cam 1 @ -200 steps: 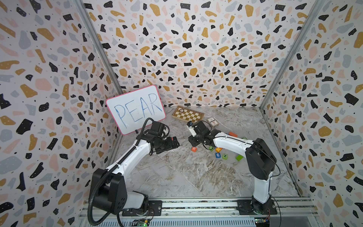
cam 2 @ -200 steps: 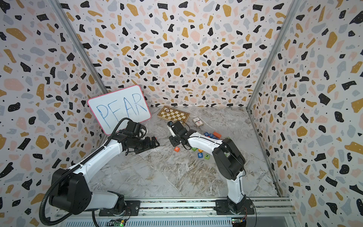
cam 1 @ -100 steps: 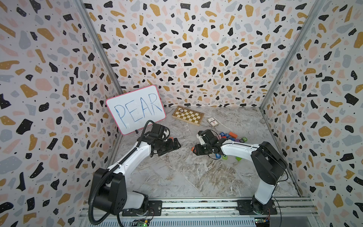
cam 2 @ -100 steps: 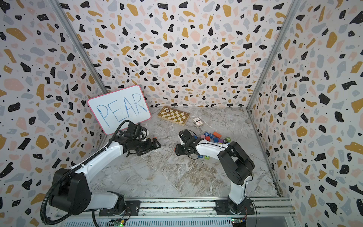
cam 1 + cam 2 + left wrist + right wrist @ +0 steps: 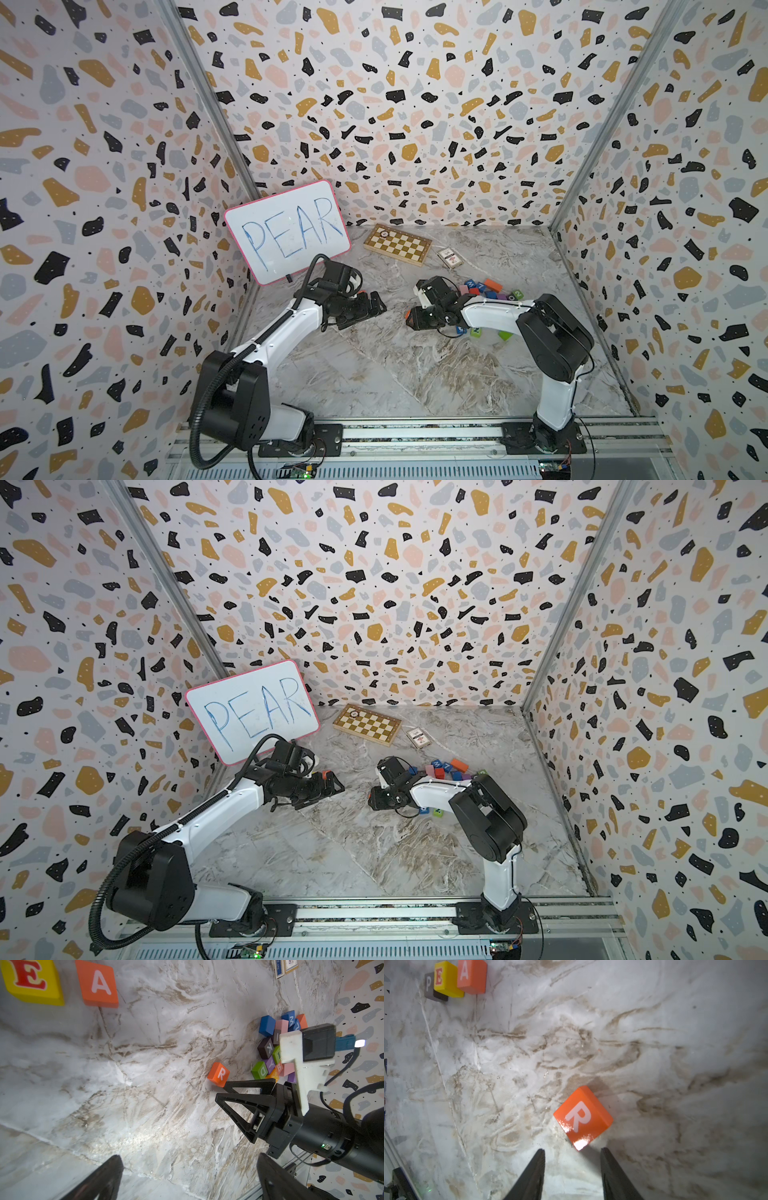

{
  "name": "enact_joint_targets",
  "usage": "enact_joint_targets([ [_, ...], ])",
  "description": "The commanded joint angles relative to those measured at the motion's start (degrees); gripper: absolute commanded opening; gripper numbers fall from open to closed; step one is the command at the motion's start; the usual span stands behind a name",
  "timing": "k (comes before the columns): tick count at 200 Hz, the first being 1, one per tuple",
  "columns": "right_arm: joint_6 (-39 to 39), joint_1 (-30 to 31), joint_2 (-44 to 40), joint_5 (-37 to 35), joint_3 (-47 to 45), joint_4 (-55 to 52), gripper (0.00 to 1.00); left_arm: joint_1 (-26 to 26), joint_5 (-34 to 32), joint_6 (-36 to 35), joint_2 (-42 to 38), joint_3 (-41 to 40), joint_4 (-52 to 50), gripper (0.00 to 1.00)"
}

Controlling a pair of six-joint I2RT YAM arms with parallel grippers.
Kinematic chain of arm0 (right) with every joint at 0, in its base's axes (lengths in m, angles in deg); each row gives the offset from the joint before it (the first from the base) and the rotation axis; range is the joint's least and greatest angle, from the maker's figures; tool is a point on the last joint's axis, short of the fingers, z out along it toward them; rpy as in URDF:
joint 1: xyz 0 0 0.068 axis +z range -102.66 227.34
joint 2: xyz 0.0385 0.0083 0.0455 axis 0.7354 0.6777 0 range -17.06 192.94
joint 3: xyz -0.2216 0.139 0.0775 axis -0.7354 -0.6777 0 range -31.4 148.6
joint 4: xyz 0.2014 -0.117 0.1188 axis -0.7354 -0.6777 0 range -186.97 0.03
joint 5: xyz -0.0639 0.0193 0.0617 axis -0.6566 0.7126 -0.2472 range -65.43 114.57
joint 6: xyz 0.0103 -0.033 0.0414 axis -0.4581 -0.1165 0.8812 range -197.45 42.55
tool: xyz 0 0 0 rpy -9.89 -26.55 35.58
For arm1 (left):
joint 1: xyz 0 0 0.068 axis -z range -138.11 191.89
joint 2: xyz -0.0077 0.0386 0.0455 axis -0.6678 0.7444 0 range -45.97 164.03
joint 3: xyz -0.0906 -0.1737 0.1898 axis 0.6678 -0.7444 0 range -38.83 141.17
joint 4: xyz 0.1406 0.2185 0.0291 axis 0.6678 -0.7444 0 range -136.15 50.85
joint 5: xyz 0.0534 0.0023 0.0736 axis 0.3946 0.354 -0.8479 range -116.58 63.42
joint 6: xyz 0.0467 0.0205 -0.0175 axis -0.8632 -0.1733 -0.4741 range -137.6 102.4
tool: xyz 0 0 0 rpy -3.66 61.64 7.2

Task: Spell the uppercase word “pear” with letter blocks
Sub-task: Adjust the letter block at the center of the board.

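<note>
Just short of the R block, right gripper has dropped in, jaws ajar, empty. Last letter to place.

The R block has a glossy orange painted coat that catches glare at one corner. The surface looks like smooth, marble-patterned stone with a dull sheen, and the fingers are matt black plastic.

Marble tabletop: R block, block pile, chessboard.
</note>
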Motion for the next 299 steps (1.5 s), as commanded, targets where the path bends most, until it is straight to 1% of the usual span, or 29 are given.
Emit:
enact_joint_targets([
  [1, -0.2, -0.4, 1.4, -0.2, 1.3, -0.3, 0.46, 0.3, 0.6, 0.4, 0.6, -0.5, 1.6, 0.99],
  [99, -2.3, -0.7, 6.0, -0.8, 5.8, -0.6, 0.45, 1.1, 0.6, 0.9, 2.2, -0.5, 2.4, 0.99],
  [132, -4.2, -0.5, 5.8, -1.4, 6.4, -0.1, 0.45, 1.6, -0.1, 1.5, 2.8, -0.3, 2.5, 0.99],
  [147, -6.3, 0.1, 4.4, -3.1, 5.3, 0.9, 0.47, 2.1, -1.5, 2.1, 2.8, -0.2, 2.3, 0.98],
  [192, -12.9, 2.8, -2.1, -13.2, -1.9, 6.6, 0.54, 5.3, -7.4, 3.8, 4.9, 2.1, 0.3, 0.96],
  [223, -14.3, 4.1, -4.4, -16.0, -7.8, 10.6, 0.56, 8.2, -10.5, 4.9, 8.7, 4.9, -0.9, 0.92],
  [262, -14.8, 5.0, -8.4, -18.3, -15.7, 14.4, 0.64, 10.4, -12.5, 5.3, 13.8, 8.7, -1.4, 0.9],
  [276, -15.3, 5.4, -10.4, -18.5, -18.4, 16.1, 0.71, 11.2, -13.1, 5.5, 15.8, 10.3, -1.4, 0.89],
  [281, -15.5, 5.5, -11.0, -18.6, -19.2, 16.8, 0.77, 11.4, -13.5, 5.5, 16.7, 10.9, -1.6, 0.87],
  [291, -15.9, 5.8, -12.0, -18.6, -20.6, 18.0, 0.83, 12.0, -14.2, 5.5, 18.4, 12.7, -2.4, 0.86],
  [299, -16.2, 6.0, -12.7, -18.6, -21.5, 18.7, 0.87, 12.6, -15.3, 5.3, 19.7, 14.3, -3.4, 0.86],
])
